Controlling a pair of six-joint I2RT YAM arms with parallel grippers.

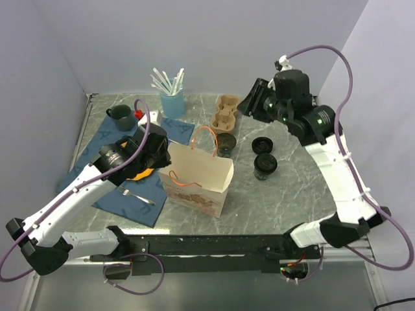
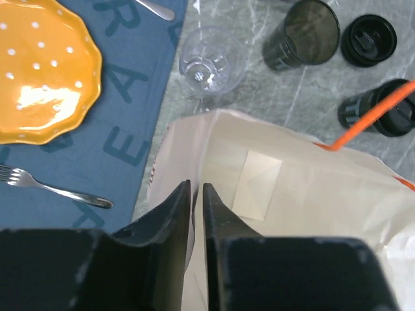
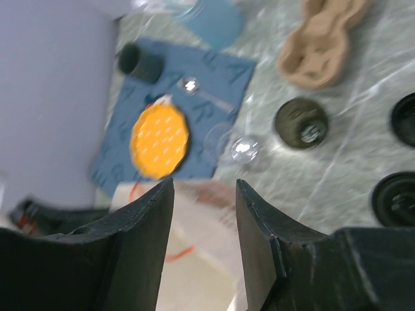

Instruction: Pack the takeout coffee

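You have one blue mat (image 2: 130, 97), one paper bag (image 1: 198, 184), one cardboard carrier (image 1: 225, 111), one orange plate (image 2: 39, 71), one blue cup of straws (image 1: 171, 100), one green mug (image 1: 120, 114), one glass (image 2: 209, 61), two dark cups, one loose lid (image 1: 261, 144) and one fork (image 1: 136, 195), which lies at the bag's 9 o'clock. The open cup (image 1: 225, 144) stands at the bag's 1 o'clock. The lidded one — the coffee (image 1: 266, 165) — stands on the table at the bag's 3 o'clock, apart from it, with the loose lid at its 12.

Your left gripper (image 2: 197, 188) reaches over the bag's 10 o'clock corner, fingers almost together with a thin strip of bag wall seemingly pinched between them. Your right gripper (image 3: 202, 188) is raised at the table's 1 o'clock, fingers well apart, holding nothing.

From above, the left arm covers most of the plate and the glass is hard to make out. The right wrist view is blurred — it cuts the loose lid at its edge.
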